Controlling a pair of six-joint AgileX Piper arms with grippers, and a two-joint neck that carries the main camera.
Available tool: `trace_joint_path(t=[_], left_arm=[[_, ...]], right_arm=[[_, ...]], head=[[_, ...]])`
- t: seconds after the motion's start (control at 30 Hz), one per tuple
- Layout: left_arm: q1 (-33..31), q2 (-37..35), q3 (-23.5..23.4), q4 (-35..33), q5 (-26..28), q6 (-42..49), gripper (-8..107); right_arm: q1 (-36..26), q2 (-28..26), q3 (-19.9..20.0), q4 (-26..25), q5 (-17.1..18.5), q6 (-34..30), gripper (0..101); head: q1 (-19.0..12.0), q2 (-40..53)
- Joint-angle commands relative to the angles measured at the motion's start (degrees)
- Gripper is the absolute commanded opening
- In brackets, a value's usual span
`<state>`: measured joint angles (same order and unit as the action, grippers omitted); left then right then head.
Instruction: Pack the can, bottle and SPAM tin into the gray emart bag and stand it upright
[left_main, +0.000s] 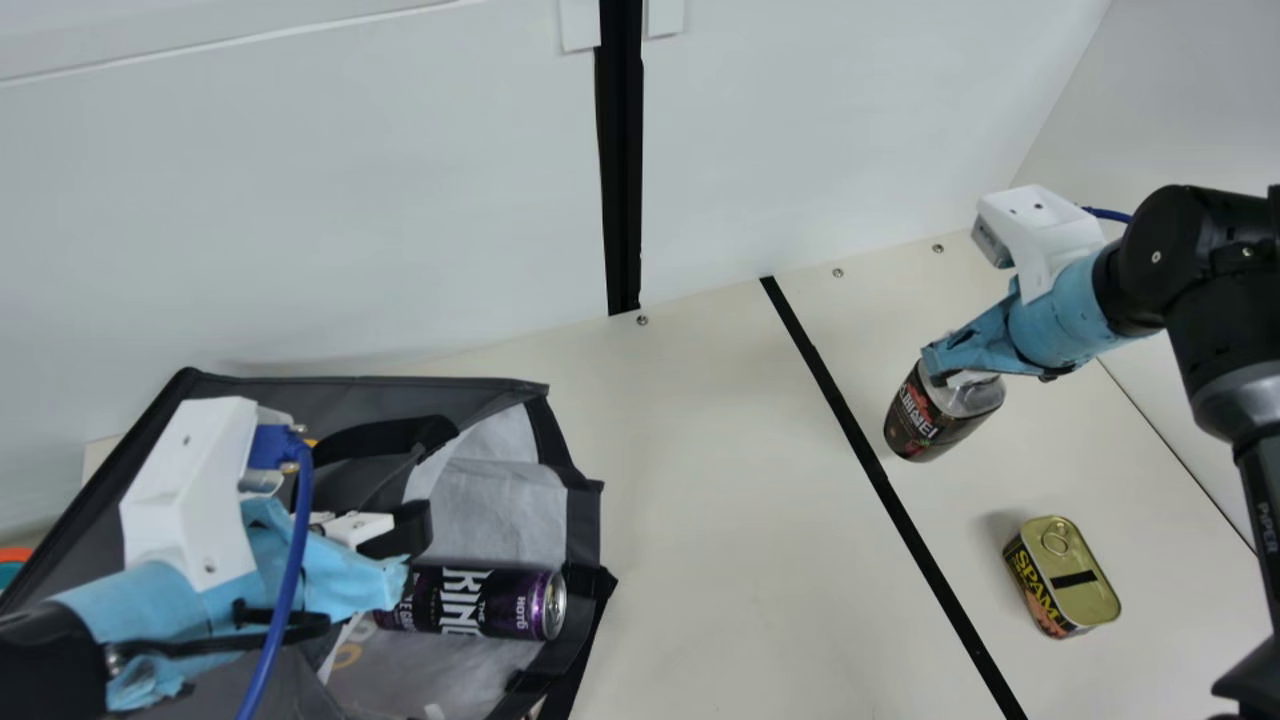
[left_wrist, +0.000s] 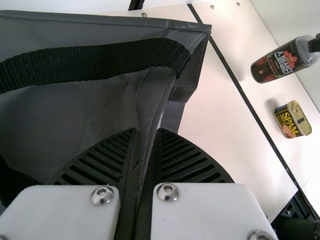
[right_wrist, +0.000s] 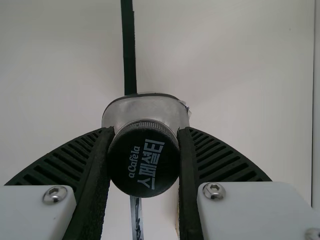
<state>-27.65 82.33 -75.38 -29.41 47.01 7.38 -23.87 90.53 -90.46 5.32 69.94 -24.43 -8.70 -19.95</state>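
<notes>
My left gripper (left_main: 395, 580) is over the gray bag (left_main: 400, 390) in the main view; in the left wrist view, that gripper (left_wrist: 146, 150) is shut on a fold of the bag (left_wrist: 85, 107). The purple can (left_main: 480, 602) lies on its side inside the bag's mouth. Right of the black line, my right gripper (left_main: 950, 370) holds the bottle (left_main: 925, 415) slightly tilted, its base seemingly above the table. From the right wrist view, the gripper (right_wrist: 143, 150) has its fingers on either side of the black cap (right_wrist: 143, 160). The SPAM tin (left_main: 1065, 578) stands near the bottle.
A black line (left_main: 880, 480) runs across the cream table (left_main: 700, 480) between the bag and the tin. White panels (left_main: 400, 200) rise behind the table. An orange and teal object (left_main: 12, 565) shows at the far left edge.
</notes>
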Motion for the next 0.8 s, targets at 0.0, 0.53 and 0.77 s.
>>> trace_joint_path(t=[0.0, 0.53, 0.77], left_arm=[[0.0, 0.0, 0.0, 0.0, 0.0, 0.0, -8], [0.0, 0.0, 0.0, 0.0, 0.0, 0.0, -8], [0.0, 0.0, 0.0, 0.0, 0.0, 0.0, -8]], right_arm=[[0.7, -0.4, 0.5, 0.3, 0.0, -1.8, 0], [2.9, -1.5, 3.0, 4.9, 0.0, -21.0, 0], [5.4, -3.1, 5.9, 6.9, 0.0, -27.4, 0]], head=[[-1.3, 0.0], [-1.3, 0.0], [-1.3, 0.0]])
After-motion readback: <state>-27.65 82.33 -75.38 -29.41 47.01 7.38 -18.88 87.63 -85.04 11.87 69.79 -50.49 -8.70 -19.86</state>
